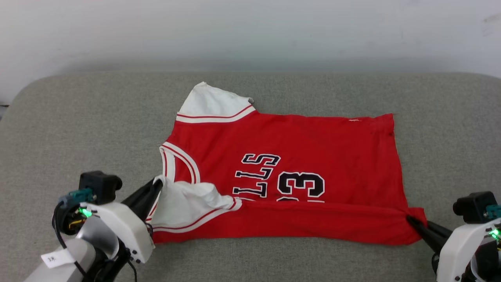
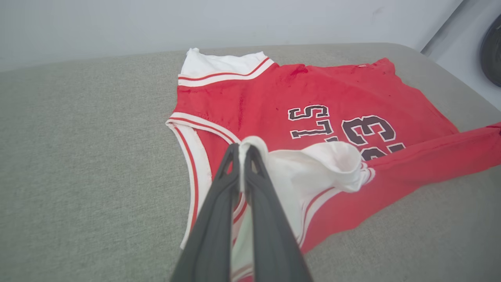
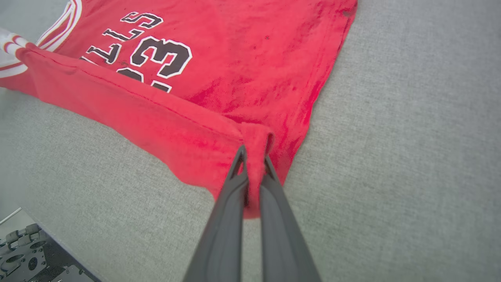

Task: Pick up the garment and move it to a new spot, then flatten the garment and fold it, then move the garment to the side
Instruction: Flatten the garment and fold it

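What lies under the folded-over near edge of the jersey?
Red front of the jersey. The fold covers part of the number 23 and the lettering; anything deeper is hidden.

The garment [image 1: 332, 149] fold covers half its number [image 1: 300, 185]

Likely a bare test room or lab: a plain white wall [image 1: 250, 31] across the top of the frame, a grey woven-fabric padded surface with rounded corners [image 1: 78, 117] below it, and grey perforated metal hardware [image 3: 21, 250] at the right wrist view's lower left.
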### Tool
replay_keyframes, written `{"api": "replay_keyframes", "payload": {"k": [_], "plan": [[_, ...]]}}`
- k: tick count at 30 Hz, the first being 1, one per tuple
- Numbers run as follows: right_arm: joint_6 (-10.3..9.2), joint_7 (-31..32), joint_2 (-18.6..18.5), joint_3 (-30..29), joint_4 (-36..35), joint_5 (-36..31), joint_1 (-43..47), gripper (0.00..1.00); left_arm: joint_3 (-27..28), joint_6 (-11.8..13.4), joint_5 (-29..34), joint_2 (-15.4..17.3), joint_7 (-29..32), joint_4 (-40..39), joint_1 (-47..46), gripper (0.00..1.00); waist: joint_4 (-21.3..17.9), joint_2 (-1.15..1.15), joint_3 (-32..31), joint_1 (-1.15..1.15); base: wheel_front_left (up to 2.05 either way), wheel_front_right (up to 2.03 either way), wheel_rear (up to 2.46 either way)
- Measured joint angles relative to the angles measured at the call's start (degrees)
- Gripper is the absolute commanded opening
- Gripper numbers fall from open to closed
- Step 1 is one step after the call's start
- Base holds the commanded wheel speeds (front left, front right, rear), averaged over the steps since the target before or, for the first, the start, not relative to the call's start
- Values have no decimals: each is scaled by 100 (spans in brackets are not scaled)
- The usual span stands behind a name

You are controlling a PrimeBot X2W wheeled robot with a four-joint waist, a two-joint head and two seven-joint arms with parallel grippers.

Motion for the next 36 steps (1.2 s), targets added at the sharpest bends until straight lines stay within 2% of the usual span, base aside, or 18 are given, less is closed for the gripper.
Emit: {"api": "replay_keyframes", "payload": {"k": [8,14,23,24,25,26,27,32,36], "plan": [[0,-75,-11,143,268,38,-687,0,-77,-287,175,-231,94,927,-967,0,-92,0,643,1,0,0,0],[0,-76,31,378,530,35,-1059,0,-231,-457,287,-371,78,1736,-1365,0,-151,0,1031,1,0,0,0],[0,-299,76,505,821,65,-1214,0,-428,-656,300,-665,-141,2633,-1635,0,-131,0,1140,0,0,0,0],[0,-339,104,483,846,97,-1216,13,-446,-665,294,-701,-186,2707,-1647,11,-124,0,1116,0,0,0,0],[0,-347,122,468,856,104,-1215,45,-458,-683,293,-715,-198,2774,-1672,58,-116,0,1085,0,0,0,0],[0,-359,133,452,860,110,-1214,95,-467,-694,294,-717,-214,2825,-1700,87,-108,0,1051,0,0,0,0],[0,-401,144,413,857,111,-1209,100,-470,-695,294,-714,-230,2861,-1720,100,-98,0,1012,0,0,0,0],[-1,-617,232,109,827,110,-1031,100,-533,-705,275,-659,-110,2869,-1856,100,0,0,765,0,0,0,0],[-2,-689,363,-47,777,32,-765,100,-583,-737,130,-470,303,2682,-1931,100,101,0,541,0,0,0,0]]}}
